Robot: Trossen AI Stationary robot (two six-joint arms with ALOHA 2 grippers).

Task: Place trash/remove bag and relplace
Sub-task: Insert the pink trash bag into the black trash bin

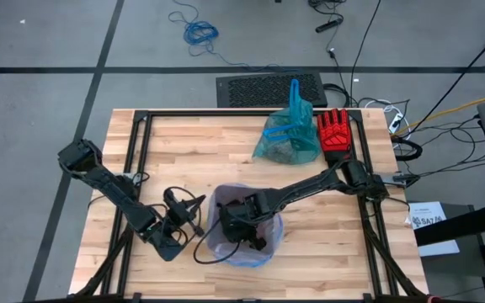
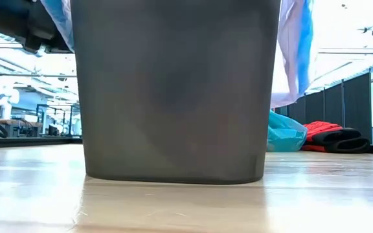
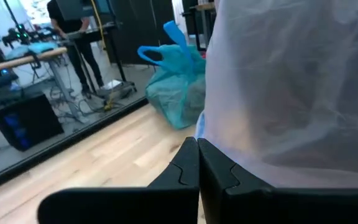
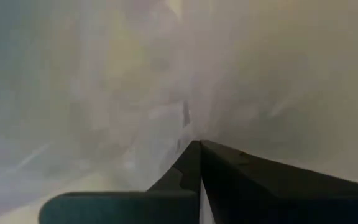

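Note:
A dark grey bin (image 2: pixel 173 90) stands near the table's front middle, lined with a pale pink translucent bag (image 1: pixel 226 202) whose blue-edged rim (image 2: pixel 293 52) hangs over the bin's outside. My right gripper (image 1: pixel 244 225) reaches slanting down into that lining, shut. My left gripper (image 3: pixel 197 148) is shut and level, just beside the bin's left side at the bag's overhang (image 3: pixel 291 81). The teal bag (image 1: pixel 285 135) rests on its base on the far middle of the table, handles up, with dim trash showing through it. My right gripper has its shut fingertips (image 4: pixel 194 152) against the pale pink film (image 4: pixel 185 121) inside the bin, coming slanting from above. The film surrounds them; whether a layer is pinched between them I cannot tell. My left gripper's tips stand at the overhang's blue edge (image 3: pixel 199 127); whether they touch it I cannot tell.
A red glove (image 1: pixel 333 133) lies right of the teal bag (image 2: pixel 283 133) at the far right. A black frame (image 1: pixel 137 143) runs along the table's left, far and right sides. Bare wood lies left of and in front of the bin. A person stands in the room beyond.

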